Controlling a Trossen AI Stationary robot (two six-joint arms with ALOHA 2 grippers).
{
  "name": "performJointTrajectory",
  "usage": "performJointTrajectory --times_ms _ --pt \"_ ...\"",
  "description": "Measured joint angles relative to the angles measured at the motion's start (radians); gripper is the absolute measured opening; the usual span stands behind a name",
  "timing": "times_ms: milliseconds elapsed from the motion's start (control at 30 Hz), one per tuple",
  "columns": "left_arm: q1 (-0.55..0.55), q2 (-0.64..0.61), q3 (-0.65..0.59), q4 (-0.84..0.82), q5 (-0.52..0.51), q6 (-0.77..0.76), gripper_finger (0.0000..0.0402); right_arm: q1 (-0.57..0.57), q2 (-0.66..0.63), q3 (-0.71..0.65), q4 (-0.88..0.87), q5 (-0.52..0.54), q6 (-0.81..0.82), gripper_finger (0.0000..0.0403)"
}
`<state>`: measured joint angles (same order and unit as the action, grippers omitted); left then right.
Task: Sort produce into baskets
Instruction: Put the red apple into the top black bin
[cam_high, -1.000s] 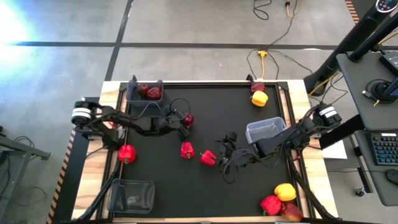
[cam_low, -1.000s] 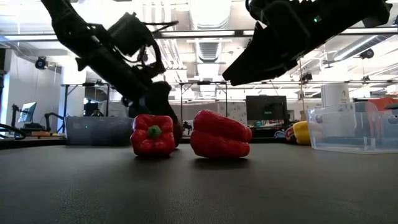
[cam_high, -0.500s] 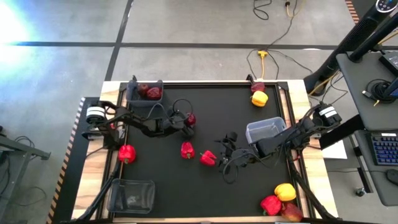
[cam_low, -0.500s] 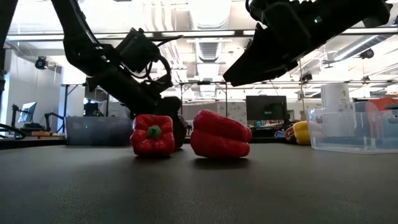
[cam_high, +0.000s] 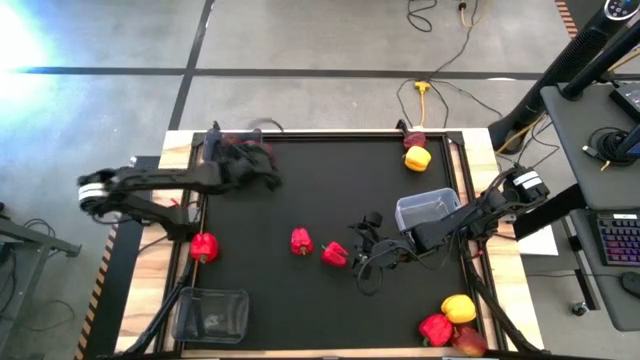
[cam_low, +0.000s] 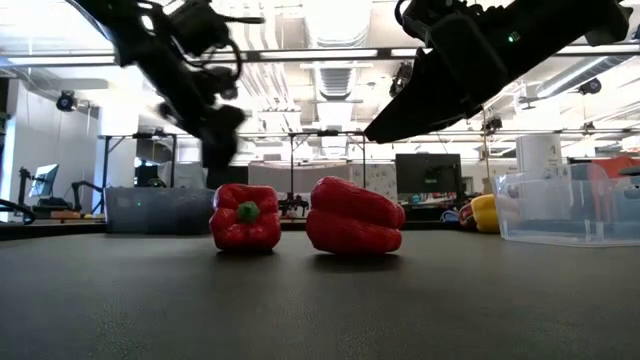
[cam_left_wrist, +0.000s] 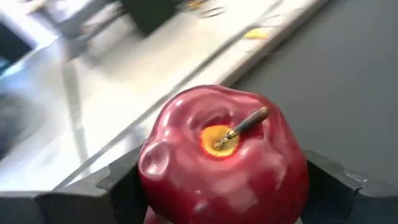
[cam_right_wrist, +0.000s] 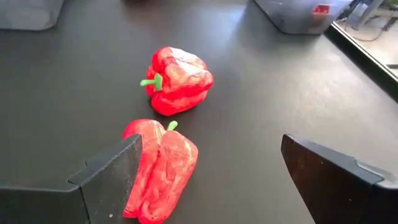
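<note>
My left gripper is shut on a dark maroon apple and hangs above the table beside the greyish basket at the far left, which holds more maroon fruit. My right gripper is open and empty. It hovers just right of a red pepper lying on its side on the table. A second red pepper sits to that pepper's left. Both peppers show in the right wrist view. A bluish-clear basket stands behind my right gripper. My left gripper pinches the apple between its two fingers, one on each side of its round body. The apple's stem end faces the wrist camera. The apple is lifted clear of the table.
A third basket stands at the near left, and a red pepper lies at the left edge. A yellow pepper and a maroon fruit sit at the far right. A yellow pepper, a red pepper and a maroon fruit sit at the near right.
My left gripper has risen with the apple from the table's middle left and swung quickly toward the far-left basket. The apple is now clear of the table.
</note>
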<state>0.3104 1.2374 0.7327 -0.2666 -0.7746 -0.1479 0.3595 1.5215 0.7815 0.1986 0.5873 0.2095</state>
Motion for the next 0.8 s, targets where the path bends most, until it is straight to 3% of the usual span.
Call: performJointTrajectory --times_ms 200,400,533,800 --pt "0.241 -0.156 -0.046 -0.076 0.022 -0.138 0.029 0.0 0.0 0.0 0.0 0.0 -0.002 0.0376" --pt "0.4 -0.141 -0.115 -0.077 0.109 -0.211 0.0289 0.0 0.0 0.0 0.0 0.0 -0.001 0.0376" --pt "0.421 -0.099 -0.122 -0.088 0.139 -0.247 0.0295 0.0 0.0 0.0 0.0 0.0 -0.001 0.0376" --pt "0.423 -0.061 -0.122 -0.096 0.129 -0.259 0.0383 0.0 0.0 0.0 -0.006 0.0 0.017 0.0376"
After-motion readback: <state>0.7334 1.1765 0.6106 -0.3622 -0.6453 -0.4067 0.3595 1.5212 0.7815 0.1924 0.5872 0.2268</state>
